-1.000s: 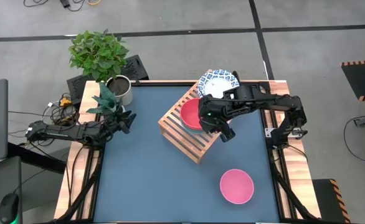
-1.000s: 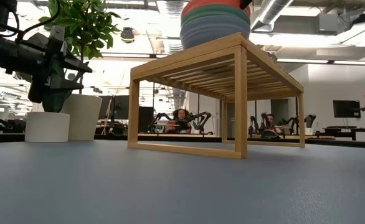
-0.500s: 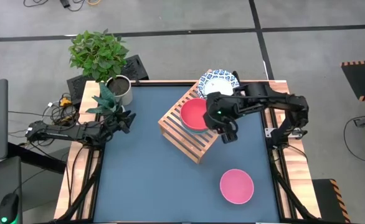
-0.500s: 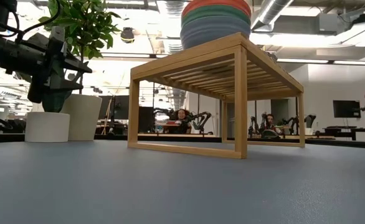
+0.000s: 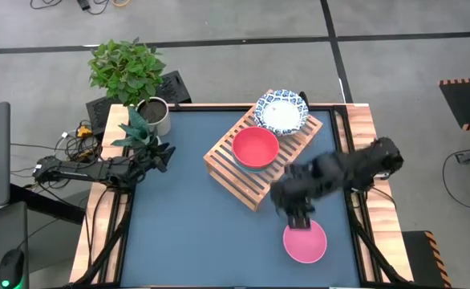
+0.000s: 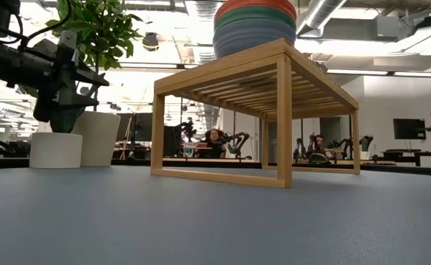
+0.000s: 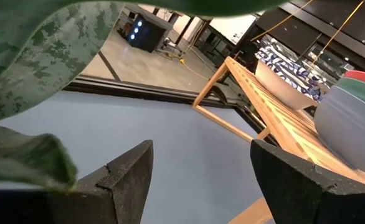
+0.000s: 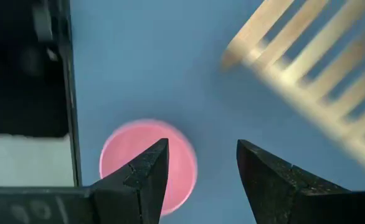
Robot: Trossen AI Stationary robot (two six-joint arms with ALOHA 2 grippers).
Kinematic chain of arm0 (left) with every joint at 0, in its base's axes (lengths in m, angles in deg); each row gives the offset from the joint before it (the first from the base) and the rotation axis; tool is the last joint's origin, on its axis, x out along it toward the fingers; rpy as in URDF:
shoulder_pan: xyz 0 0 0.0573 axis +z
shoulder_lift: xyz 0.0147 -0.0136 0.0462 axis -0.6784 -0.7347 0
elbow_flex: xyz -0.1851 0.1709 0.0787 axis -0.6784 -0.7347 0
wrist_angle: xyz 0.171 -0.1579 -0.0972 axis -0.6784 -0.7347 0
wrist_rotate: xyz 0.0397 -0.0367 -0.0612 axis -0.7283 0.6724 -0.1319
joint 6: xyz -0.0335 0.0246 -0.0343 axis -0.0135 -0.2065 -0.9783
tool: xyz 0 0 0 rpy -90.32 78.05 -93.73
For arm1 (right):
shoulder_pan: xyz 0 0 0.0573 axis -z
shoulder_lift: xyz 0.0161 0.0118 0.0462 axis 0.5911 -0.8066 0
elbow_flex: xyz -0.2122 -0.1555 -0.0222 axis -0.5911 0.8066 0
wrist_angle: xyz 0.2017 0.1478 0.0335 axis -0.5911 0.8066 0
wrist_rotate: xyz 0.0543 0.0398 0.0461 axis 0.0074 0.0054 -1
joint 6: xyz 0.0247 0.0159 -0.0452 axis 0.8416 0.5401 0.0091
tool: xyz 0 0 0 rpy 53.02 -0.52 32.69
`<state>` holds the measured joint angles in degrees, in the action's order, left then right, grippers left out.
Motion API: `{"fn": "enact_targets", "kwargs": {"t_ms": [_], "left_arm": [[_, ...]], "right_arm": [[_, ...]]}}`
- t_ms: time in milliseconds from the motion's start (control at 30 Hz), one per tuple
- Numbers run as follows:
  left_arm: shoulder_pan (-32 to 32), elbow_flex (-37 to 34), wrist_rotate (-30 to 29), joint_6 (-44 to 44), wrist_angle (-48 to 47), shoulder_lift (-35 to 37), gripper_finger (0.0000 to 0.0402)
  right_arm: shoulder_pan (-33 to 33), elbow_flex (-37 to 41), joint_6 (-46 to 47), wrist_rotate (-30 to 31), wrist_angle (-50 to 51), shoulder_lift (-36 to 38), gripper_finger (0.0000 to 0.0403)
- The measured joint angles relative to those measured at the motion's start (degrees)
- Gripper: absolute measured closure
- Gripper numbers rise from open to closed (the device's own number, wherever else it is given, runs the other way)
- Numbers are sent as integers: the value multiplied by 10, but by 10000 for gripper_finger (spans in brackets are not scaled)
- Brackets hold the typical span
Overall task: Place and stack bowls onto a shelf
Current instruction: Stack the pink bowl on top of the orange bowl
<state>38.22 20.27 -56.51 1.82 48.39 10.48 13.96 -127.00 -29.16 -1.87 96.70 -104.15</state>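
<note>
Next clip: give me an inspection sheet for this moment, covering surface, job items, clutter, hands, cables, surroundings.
Surface: blue tabletop, wood-edged.
Job items: shelf holds a stack topped by a red bowl and a patterned bowl; pink bowl on the table.
Clutter: potted plants at the far left corner.
Hands: right hand open above the pink bowl; left hand open, parked by the plants.
Cables: bundle off the left edge.
Surroundings: people seated behind, low view.

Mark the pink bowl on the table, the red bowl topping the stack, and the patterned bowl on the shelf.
pink bowl (image 5: 305,242): high view, its inside floor.
red bowl (image 5: 255,146): high view, its inside centre.
patterned bowl (image 5: 281,111): high view, its white centre.
</note>
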Motion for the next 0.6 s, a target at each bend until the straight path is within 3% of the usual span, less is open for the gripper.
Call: {"fn": "enact_targets", "kwargs": {"t_ms": [300, 467, 600], "left_arm": [[0, 0, 3, 6, 0, 0, 148], [0, 0, 3, 4, 0, 0, 148], [0, 0, 3, 3, 0, 0, 148]], "right_arm": [[-102, 238, 173, 13, -56, 46, 191], [-105, 385, 220, 10, -198, 127, 191], [-93, 473, 253, 12, -241, 177, 191]]}}
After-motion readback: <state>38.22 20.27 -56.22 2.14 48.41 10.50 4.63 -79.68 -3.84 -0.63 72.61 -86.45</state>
